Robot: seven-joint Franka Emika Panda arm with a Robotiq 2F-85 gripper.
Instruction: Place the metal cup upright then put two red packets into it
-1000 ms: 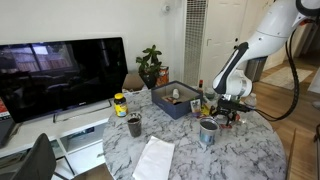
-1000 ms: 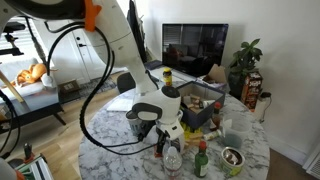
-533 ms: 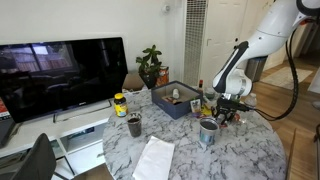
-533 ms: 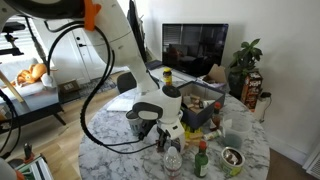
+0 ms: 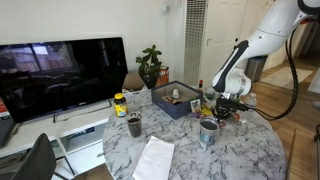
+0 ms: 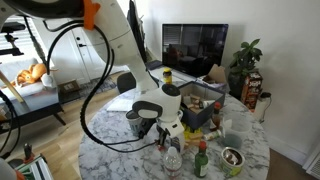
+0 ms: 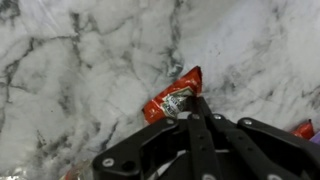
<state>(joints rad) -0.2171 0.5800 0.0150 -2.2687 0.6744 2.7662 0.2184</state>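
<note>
Lifting straight up seems best since my pincer [image 7: 196, 115] is clenched on the near corner of a red packet [image 7: 172, 101] lying on the tabletop [image 7: 80, 60], then I should carry it over the upright metal cup [image 5: 208, 132] just beside the pincer before letting go.
</note>
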